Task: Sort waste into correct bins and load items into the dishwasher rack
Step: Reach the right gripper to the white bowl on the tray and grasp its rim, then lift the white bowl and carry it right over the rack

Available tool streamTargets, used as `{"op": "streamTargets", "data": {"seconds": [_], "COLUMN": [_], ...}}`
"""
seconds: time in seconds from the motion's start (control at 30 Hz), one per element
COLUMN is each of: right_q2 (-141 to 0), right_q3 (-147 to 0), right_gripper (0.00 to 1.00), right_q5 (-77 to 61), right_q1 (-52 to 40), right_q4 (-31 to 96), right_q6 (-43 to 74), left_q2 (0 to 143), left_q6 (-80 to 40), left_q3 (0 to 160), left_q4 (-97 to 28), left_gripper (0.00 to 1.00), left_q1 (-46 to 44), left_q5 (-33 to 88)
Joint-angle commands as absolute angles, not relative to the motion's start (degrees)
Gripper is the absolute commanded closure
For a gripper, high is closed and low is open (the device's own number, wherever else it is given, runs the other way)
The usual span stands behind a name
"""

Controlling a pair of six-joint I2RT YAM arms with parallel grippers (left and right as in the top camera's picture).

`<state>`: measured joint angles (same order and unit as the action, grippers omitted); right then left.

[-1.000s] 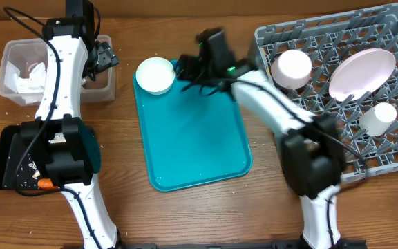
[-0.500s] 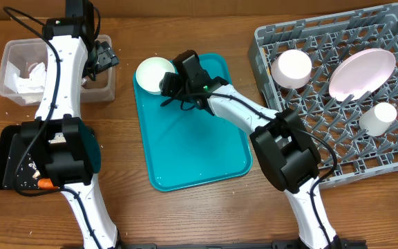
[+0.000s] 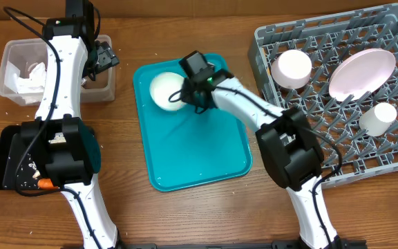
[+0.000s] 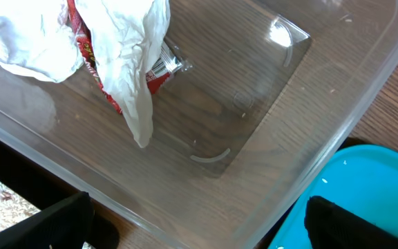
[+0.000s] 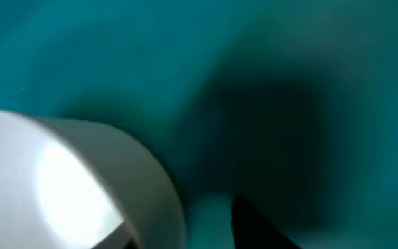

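A round white bowl (image 3: 163, 90) sits in the 11 o'clock part of the flat teal serving tray (image 3: 199, 152), its pale hollow turned up to the overhead camera. The right gripper (image 3: 185, 90) is at the bowl's 3 o'clock rim, and its dark fingers appear to touch it. The wrist above hides the jaws, which are part open, so I cannot tell whether they clamp the rim. The right wrist view is badly blurred. It shows only a white curved wall of the bowl at 8 o'clock, teal tray around it and a dark shape cut off at 5 o'clock. At 3 o'clock from the tray, the large square grey lattice dishwasher rack (image 3: 268, 34) holds a second round white bowl (image 3: 292, 68), a pinkish-white plate (image 3: 362, 72) and a small white cup (image 3: 377, 117). The left gripper (image 4: 199, 227) hangs over the clear plastic rectangular tub (image 4: 268, 104) with its fingers (image 4: 40, 221) spread wide and nothing between them. A crumpled white paper napkin (image 4: 126, 48) lies over a red foil wrapper (image 4: 81, 41) in the tub. The left arm partly covers the shallow black rectangular tray (image 3: 2, 159), where an orange carrot (image 3: 44, 184) shows at its 6 o'clock edge.
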<state>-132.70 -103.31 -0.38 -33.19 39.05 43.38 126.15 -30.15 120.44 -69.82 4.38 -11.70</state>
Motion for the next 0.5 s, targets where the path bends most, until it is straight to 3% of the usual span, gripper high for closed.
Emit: {"op": "streamTargets", "data": {"seconds": [0.0,0.23,0.37,0.47], "right_q2": [-131.07,-125.36,-122.37,-122.17], "right_q3": [-109.23,-115.33,-115.37,-115.37], "right_gripper": [0.70,0.70,0.53,0.52], "right_q5": [1.52,1.39,-4.69,-10.39], "right_q1": [-28.42,-24.62,-25.41,-26.89], "right_q4": [47.57,60.25,60.10,58.08], "right_q6": [43.29,39.55,31.00,24.14], "left_q2": [125.80,125.78,125.80,125.78], "left_q6": [-31.53,-31.53,-31.53,-31.53], "left_q3": [121.67,121.67,121.67,121.67], "left_q4": [-69.78,-69.78,-69.78,-69.78], "left_gripper": [0.00,0.00,0.00,0.00], "left_q1": [4.49,4.49,4.49,4.49], "left_q5": [-11.49,-11.49,-11.49,-11.49]}}
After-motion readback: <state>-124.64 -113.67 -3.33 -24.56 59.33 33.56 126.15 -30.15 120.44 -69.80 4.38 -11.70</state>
